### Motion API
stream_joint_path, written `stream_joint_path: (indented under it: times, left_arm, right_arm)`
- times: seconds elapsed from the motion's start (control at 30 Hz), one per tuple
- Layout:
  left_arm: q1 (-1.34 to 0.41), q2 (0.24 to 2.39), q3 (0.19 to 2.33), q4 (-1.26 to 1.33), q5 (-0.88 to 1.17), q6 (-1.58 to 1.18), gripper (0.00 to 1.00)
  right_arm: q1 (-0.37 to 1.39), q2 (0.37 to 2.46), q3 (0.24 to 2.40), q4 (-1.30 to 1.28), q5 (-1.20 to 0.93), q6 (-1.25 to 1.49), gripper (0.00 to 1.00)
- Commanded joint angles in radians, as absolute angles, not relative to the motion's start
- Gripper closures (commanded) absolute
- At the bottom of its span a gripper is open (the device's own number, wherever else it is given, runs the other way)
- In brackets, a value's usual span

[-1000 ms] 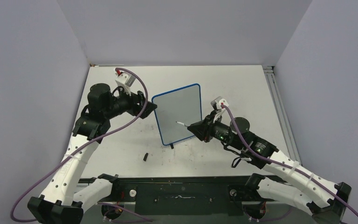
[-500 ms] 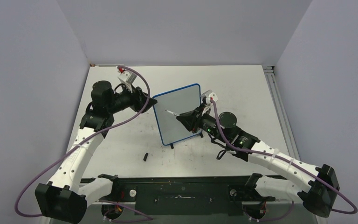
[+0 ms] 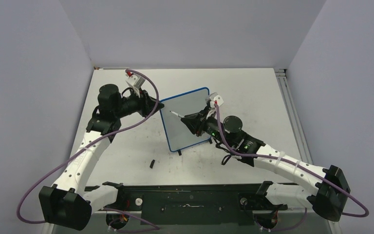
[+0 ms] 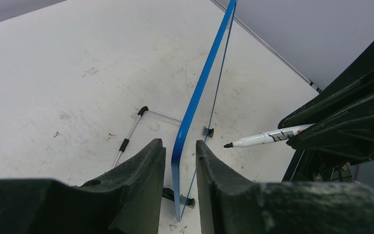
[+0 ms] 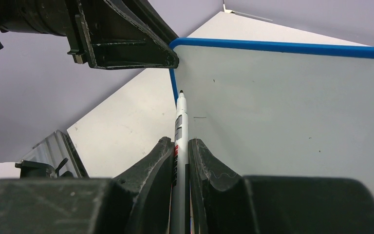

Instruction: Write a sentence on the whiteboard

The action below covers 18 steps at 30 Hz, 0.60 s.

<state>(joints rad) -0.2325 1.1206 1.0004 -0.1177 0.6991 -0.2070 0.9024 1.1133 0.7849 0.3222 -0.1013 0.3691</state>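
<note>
The whiteboard (image 3: 176,132) stands upright on the table, blue-framed, tilted back a little. Its face (image 5: 282,112) shows no sentence, only a few faint specks. My left gripper (image 3: 159,104) straddles the board's upper left edge (image 4: 199,83). Its jaws (image 4: 180,144) are narrow, with a thin gap on each side of the blue frame. My right gripper (image 3: 189,118) is shut on a white marker (image 5: 180,114) with its cap off. The marker's black tip (image 4: 228,145) hangs just in front of the board's upper left area, near the left gripper.
A small black marker cap (image 3: 152,164) lies on the table in front of the board. The board's wire stand (image 4: 131,134) reaches out behind it, and a black foot (image 3: 179,152) shows at its base. A metal rail (image 3: 287,97) runs along the table's right edge.
My left gripper has moved onto the board's upper left edge and its jaws have narrowed around the frame. My right arm has carried the marker up and left across the board's face.
</note>
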Motion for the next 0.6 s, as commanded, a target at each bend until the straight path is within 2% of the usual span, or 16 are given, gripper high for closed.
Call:
stream_joint_path:
  times: [0.0,0.57]
  left_arm:
    - [-0.225,1.119,0.985,-0.053,0.736,-0.189,0.74]
    - [-0.225,1.123,0.940,-0.028,0.817,-0.120,0.90]
  right_arm:
    - [0.918,1.129,0.844,0.419,-0.075,0.333,0.95]
    - [0.946,1.151,0.868,0.411,-0.047,0.293,0.95]
